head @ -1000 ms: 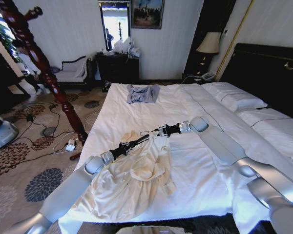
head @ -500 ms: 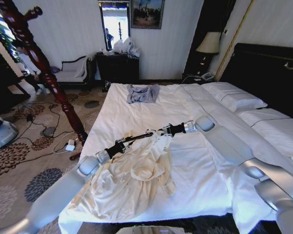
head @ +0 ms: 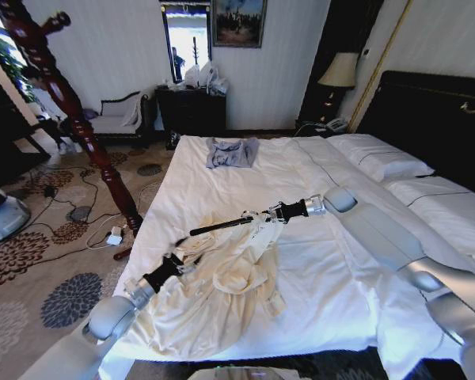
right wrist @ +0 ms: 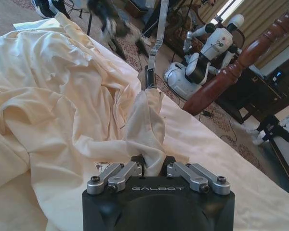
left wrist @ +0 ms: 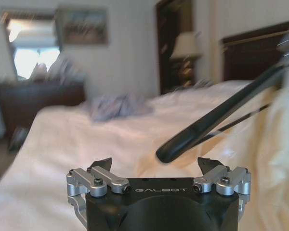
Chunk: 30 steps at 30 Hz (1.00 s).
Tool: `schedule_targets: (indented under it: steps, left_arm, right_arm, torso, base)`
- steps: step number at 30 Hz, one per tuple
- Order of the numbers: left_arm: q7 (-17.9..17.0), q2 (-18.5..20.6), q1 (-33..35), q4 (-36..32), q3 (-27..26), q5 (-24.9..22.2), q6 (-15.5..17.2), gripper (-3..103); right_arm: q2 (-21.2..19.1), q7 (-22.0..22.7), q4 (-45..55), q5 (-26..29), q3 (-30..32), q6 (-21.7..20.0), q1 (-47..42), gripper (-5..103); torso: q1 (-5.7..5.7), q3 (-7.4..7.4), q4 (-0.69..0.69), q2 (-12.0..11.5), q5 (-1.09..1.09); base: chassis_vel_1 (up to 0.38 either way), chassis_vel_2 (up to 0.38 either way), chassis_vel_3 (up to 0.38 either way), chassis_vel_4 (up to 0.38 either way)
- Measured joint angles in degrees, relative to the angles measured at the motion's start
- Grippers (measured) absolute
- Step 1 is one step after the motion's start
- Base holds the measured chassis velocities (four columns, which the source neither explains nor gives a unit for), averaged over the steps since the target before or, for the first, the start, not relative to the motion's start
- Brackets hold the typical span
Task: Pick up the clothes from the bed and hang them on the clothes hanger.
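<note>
The bed [head: 222,178] fills mid-frame, with your clothes [head: 214,293] heaped on its lower-left part. The clothes hanger [head: 59,103] is at centre. Your right gripper [head: 263,218] pinches the clothes at centre; your left gripper [head: 184,257] hangs wide, empty, lower left.

A large cream, soft long-sleeved garment [head: 214,297] lies crumpled near the foot of the wide bed with plain white sheets [head: 324,261], one fold lifted at its upper edge. White pillows rest against the bed's tall dark headboard. The tall, glossy red-brown turned-wood coat stand [head: 71,119] rises from the patterned carpet beside the bed.
</note>
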Motion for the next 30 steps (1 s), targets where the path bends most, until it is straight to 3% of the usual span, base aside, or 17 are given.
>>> schedule_targets:
  steps: [2,3,6,8,11,16,22,27,30]
  left_arm:
    - [-2.1,-1.3,-4.8,1.3,3.2,-1.8,4.9,100]
    - [-2.1,-1.3,-4.8,1.3,3.2,-1.8,4.9,100]
    - [-4.5,-2.2,-12.9,4.6,10.1,-3.0,9.7,100]
    - [-4.7,-2.3,-15.1,5.8,12.1,-3.5,10.5,100]
    - [-5.2,-1.8,-22.1,9.7,18.9,-6.8,14.4,99]
    - [-5.7,-0.7,-25.5,11.6,23.7,-8.5,18.0,98]
    - [-6.5,-1.1,-27.1,13.8,25.3,-8.4,19.9,94]
    - [-6.5,-1.3,-27.8,15.1,26.0,-8.2,20.1,81]
    - [-6.5,-1.3,-27.9,15.3,26.1,-7.9,20.1,64]
  right_arm:
    - [0.1,0.0,0.5,0.0,0.0,0.1,-0.1,17]
    - [0.1,0.0,0.5,0.0,0.0,0.1,-0.1,17]
    - [0.1,0.4,0.9,0.2,0.1,0.1,-0.2,17]
    - [0.1,0.6,1.0,0.3,0.2,0.2,-0.2,17]
    - [0.1,1.3,0.6,0.3,0.7,0.4,-0.6,17]
    - [0.4,1.9,0.1,0.7,1.2,0.7,-1.0,17]
    - [0.3,2.0,-0.7,1.5,1.7,1.6,-1.4,17]
    - [0.3,2.0,-0.9,1.9,1.8,2.2,-1.5,17]
    - [0.5,2.1,-0.9,2.0,1.7,2.2,-1.3,17]
  torso:
    - [0.0,0.0,-0.03,0.0,0.0]
    - [0.0,0.0,-0.03,0.0,0.0]
    - [0.01,0.0,-0.04,0.0,0.01]
    - [0.01,0.01,-0.02,0.0,0.0]
    - [0.02,0.01,-0.04,0.0,0.0]
    - [0.02,0.01,0.01,0.0,0.01]
    - [0.02,0.01,-0.01,0.0,0.0]
    - [0.02,0.01,-0.01,0.0,0.0]
    - [0.02,0.01,-0.01,0.0,0.0]
  base:
    - [0.0,0.0,0.0,0.0]
    - [0.0,0.0,0.0,0.0]
    - [0.0,0.0,0.0,0.0]
    - [0.0,0.0,0.0,0.0]
    - [0.0,0.0,0.0,0.0]
    - [0.0,0.0,0.0,0.0]
    - [0.0,0.0,0.0,0.0]
    - [0.0,0.0,0.0,0.0]
    - [0.0,0.0,0.0,0.0]
